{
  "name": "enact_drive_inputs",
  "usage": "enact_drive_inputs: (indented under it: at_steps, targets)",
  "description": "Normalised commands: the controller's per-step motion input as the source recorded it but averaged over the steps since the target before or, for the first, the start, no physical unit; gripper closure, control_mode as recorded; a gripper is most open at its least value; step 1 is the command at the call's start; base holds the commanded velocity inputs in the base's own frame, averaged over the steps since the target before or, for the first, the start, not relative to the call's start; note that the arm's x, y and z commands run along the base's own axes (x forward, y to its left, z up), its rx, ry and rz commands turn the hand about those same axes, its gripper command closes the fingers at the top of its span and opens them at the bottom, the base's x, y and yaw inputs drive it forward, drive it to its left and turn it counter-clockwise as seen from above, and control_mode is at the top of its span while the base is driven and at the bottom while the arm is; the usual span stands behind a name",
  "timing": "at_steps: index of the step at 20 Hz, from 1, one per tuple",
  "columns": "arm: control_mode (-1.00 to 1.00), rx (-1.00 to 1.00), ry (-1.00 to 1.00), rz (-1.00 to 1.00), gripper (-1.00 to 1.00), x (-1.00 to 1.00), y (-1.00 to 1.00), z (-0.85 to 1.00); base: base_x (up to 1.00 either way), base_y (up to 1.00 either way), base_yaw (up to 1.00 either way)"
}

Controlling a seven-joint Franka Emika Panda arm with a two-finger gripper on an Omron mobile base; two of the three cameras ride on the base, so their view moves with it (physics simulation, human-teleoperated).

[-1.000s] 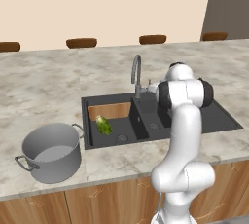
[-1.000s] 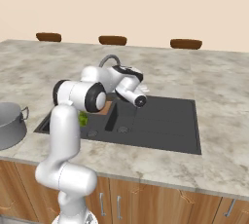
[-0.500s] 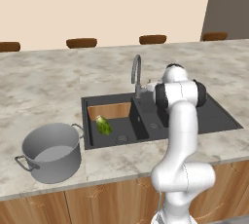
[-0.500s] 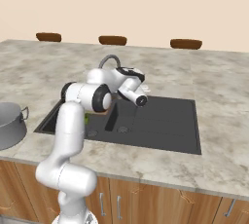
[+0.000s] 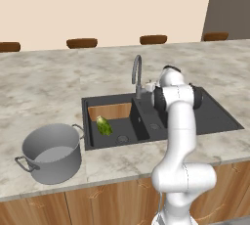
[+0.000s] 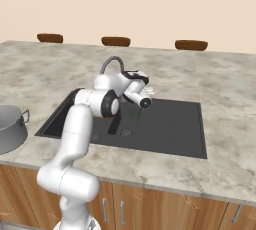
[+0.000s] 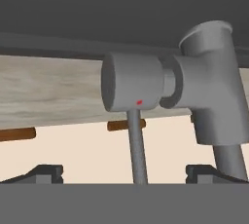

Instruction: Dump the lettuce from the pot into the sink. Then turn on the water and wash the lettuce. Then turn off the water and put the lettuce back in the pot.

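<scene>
End effector (image 7: 125, 173) fingers spread wide astride the faucet lever (image 7: 137, 145) at frame centre; lettuce (image 5: 103, 125) lies in the sink (image 5: 110, 140), centre-left. Closing off-centre, I might slip off the thin lever.

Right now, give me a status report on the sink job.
End effector open, empty, at the faucet lever. Lettuce in the left sink basin, no water running. Pot empty on the counter. Nothing blocking.
</scene>
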Motion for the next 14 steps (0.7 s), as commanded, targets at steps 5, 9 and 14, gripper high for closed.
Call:
enact_drive_inputs:
  at_steps: [5, 9, 14]
  targets:
    - [-1.0, 0.0, 0.0, -0.02, -1.0, 0.38, 0.0, -0.17, 0.0, 0.0, 0.0]
    - [-1.0, 0.01, 0.0, -0.03, -1.0, 0.37, -0.04, -0.15, 0.0, 0.0, 0.0]
    - [-1.0, 0.04, 0.0, -0.04, -1.0, 0.35, -0.17, -0.16, 0.0, 0.0, 0.0]
